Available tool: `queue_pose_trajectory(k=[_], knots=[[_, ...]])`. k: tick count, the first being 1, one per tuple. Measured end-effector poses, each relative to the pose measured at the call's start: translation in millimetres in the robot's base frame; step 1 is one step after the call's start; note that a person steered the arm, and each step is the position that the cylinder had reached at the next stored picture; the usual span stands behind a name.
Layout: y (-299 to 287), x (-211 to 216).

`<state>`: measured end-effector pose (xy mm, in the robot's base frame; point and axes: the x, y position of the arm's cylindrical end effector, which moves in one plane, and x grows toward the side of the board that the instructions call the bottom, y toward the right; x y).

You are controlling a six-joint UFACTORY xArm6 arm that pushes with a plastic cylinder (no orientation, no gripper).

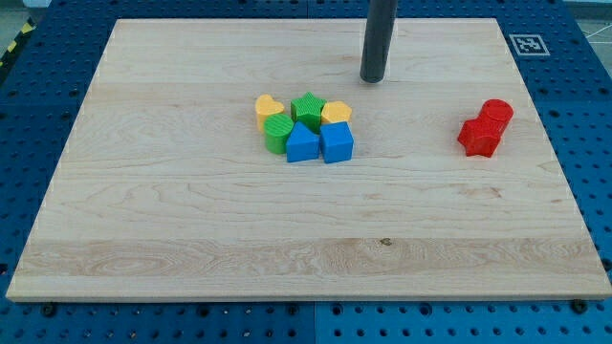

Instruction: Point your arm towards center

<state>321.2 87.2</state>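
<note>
My tip (373,79) is the lower end of a dark rod coming down from the view's top, right of centre. It stands on the wooden board (191,220), above and to the right of a tight cluster of blocks and apart from it. The cluster holds a yellow heart (269,107), a green star (308,108), a yellow block (336,113), a green round block (277,135), a blue block (302,143) and a blue cube (336,142). Two red blocks (485,127) touch each other at the view's right.
The board lies on a blue perforated table (38,105). A black-and-white marker tag (528,43) sits off the board's top right corner.
</note>
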Motion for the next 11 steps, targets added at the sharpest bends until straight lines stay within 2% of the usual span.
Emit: queue_pose_trajectory(k=[8, 10, 11], knots=[[-11.5, -0.6], [-23.7, 13.5], [-22.2, 33.6]])
